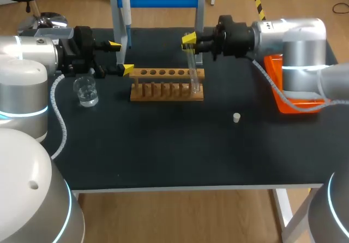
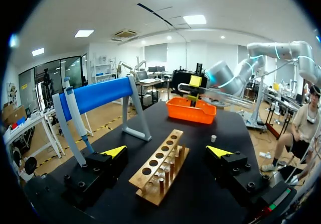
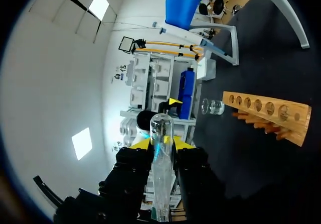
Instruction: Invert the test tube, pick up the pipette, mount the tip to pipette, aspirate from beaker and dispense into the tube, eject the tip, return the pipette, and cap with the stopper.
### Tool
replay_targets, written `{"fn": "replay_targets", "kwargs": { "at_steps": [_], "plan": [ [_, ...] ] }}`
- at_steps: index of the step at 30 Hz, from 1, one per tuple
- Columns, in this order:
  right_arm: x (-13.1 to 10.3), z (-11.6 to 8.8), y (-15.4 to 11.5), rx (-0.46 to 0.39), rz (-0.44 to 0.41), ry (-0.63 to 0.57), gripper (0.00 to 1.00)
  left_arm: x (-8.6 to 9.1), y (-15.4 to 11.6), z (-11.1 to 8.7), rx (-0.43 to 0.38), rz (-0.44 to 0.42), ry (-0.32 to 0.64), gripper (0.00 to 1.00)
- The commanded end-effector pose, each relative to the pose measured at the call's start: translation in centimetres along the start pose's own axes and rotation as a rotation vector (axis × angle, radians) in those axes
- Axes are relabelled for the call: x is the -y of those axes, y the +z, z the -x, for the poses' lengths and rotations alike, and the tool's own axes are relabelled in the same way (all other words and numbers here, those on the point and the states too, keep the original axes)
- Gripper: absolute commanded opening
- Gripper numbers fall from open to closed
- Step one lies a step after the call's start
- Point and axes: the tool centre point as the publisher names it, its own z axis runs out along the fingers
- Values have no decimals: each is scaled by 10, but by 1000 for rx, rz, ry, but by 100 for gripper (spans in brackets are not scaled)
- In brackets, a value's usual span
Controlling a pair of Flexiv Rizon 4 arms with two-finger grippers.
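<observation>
The right claw (image 1: 189, 40) is clenched on the test tube (image 1: 193, 71), whose lower end is at the right end of the wooden rack (image 1: 167, 85). The left claw (image 1: 121, 56) hangs released at the rack's left end. The beaker (image 1: 86, 92) stands left of the rack, the stopper (image 1: 236, 117) lies to its front right on the table (image 1: 163, 145), and the pipette (image 1: 126, 14) hangs behind it.

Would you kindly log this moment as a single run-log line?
right pincer: shut on clear glass test tube, aloft near right end of wooden rack | left pincer: open, empty | small white stopper: on black table
</observation>
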Motion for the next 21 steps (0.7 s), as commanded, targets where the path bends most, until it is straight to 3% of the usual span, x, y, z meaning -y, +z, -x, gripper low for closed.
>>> {"fn": "replay_targets", "kwargs": {
  "at_steps": [1,21],
  "plan": [
    [-2,3,0,-8,-4,9,0,0,0,-1,2,1,0,100],
    [-2,12,1,34,-22,71,0,0,0,-1,2,1,0,100]
  ]
}}
